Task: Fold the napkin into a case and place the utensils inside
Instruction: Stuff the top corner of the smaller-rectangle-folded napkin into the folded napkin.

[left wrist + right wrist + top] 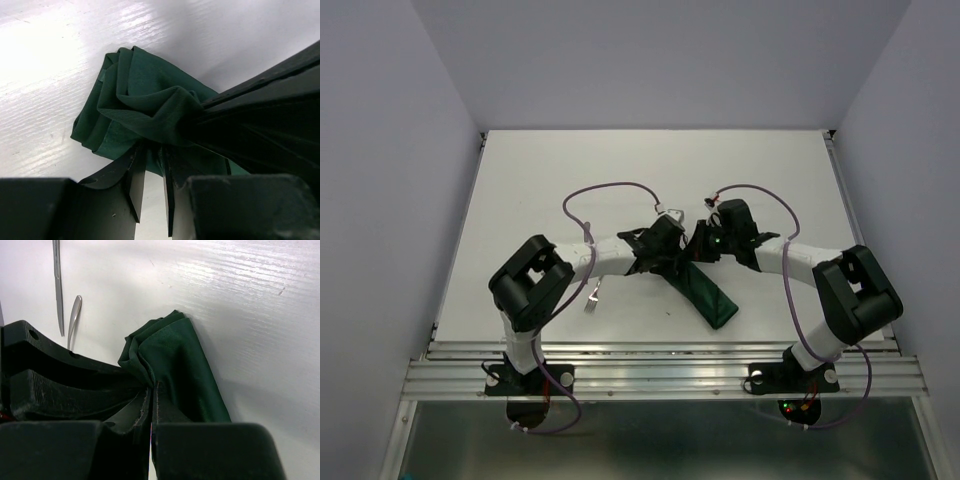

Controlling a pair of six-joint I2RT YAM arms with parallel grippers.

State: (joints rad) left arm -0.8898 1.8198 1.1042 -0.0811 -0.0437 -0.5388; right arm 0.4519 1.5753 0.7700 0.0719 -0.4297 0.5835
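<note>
Right gripper clamps a bunched end of the napkin — pinning the folded strip steady. Left gripper, narrowly parted, noses that cloth edge, holding nothing I can see. Knife and fork lie nearby.

Likely lab: enclosed white robot table

A flat white desk with a faint wood-grain surface fills the middle of the scene. Plain pale lavender walls rise from the desk's left, far and right edges, and ribbed silver aluminium rails run along its near edge. Beyond those rails, on the side away from the desk, lies a dark glossy panel.
</note>
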